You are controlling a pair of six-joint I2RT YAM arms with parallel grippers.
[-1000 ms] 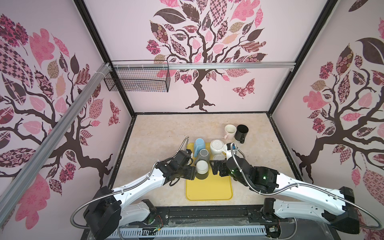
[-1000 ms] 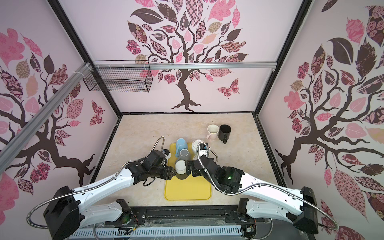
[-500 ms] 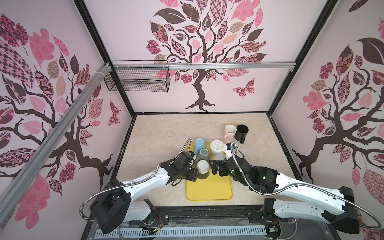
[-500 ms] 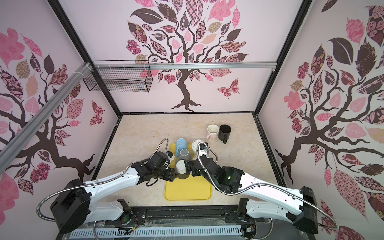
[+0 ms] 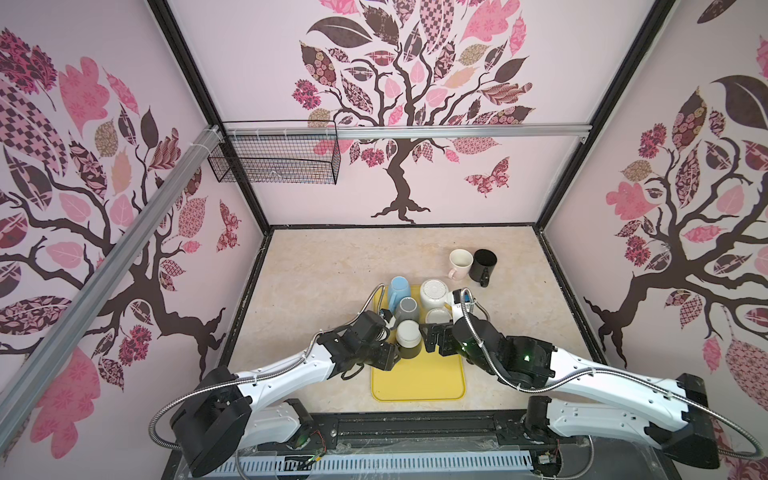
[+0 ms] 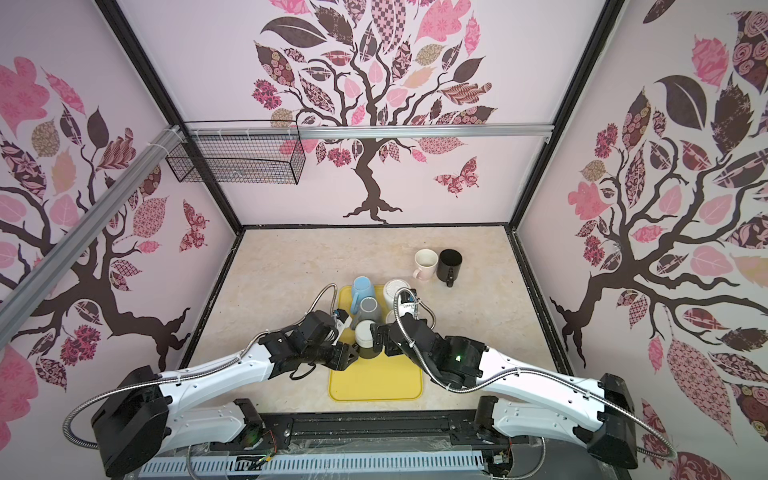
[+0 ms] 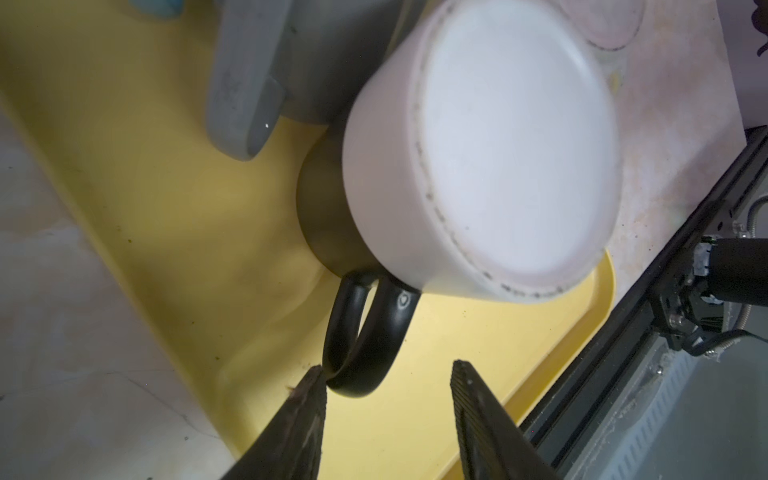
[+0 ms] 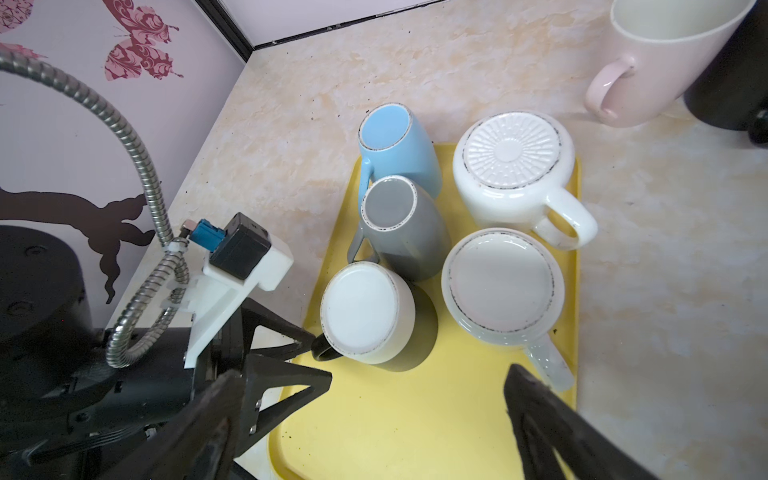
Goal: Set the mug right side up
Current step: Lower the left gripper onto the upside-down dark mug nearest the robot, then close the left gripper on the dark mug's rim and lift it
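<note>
Mug (image 5: 408,334) inverted, axis vertical, handle toward left hand (image 7: 386,369).

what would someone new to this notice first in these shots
A yellow tray sits at the front middle of the table, crowded at its far end with upside-down mugs. The left gripper has its open jaws either side of the black handle of the nearest one, a white-based mug. Behind the tray to the right, a pink mug and a black mug stand upright on the table.
</note>
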